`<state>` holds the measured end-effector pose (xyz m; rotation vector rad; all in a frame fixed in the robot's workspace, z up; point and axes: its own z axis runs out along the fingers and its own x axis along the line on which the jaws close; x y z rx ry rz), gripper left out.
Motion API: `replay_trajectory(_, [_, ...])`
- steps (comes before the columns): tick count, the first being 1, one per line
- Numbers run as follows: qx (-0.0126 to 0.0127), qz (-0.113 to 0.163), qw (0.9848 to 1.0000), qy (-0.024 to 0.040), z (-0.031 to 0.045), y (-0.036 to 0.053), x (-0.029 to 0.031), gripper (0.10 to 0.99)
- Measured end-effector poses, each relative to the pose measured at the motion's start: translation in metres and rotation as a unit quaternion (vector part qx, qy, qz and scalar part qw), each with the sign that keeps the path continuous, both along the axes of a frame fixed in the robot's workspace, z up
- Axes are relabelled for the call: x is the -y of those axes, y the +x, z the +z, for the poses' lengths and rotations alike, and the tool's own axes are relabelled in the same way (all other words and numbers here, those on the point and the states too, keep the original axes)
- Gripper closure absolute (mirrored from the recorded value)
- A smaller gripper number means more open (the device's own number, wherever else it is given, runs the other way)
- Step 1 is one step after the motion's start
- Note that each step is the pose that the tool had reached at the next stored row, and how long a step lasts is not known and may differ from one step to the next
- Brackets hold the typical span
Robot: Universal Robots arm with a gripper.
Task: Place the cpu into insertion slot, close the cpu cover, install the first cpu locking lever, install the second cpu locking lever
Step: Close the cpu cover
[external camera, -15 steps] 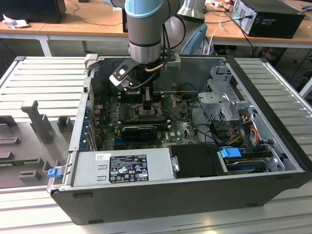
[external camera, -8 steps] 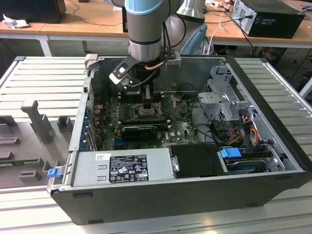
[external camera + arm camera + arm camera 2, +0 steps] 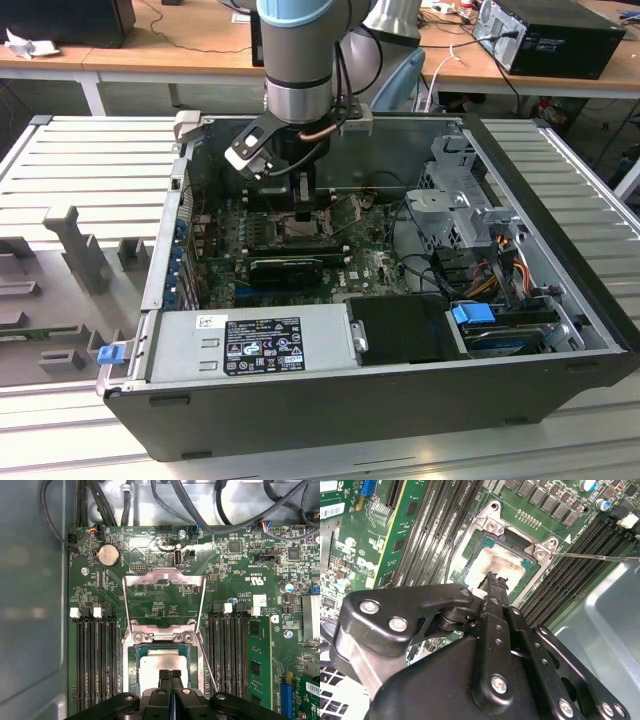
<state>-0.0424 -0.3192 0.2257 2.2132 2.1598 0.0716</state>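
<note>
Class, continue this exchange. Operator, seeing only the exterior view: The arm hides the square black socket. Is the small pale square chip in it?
Observer: Yes. In the first wrist view the pale square cpu lies in the black, metal-rimmed insertion slot.
Operator: Is it covered?
Observer: No. The silvery, windowed cpu cover lies flipped open, off the slot.
Operator: And the tool?
Observer: The black gripper is shut, tips over the cpu.
</note>
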Motion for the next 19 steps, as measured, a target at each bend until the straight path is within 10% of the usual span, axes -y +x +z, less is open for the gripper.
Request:
replay_trajectory(7, [-0.0009,0.000,1.0000,0.0000,0.0001,0.0070,0.0002,0.980])
replay_trajectory(19, [-0.0009,0.000,1.0000,0.0001,0.0260,0.0122,-0.0017,0.980])
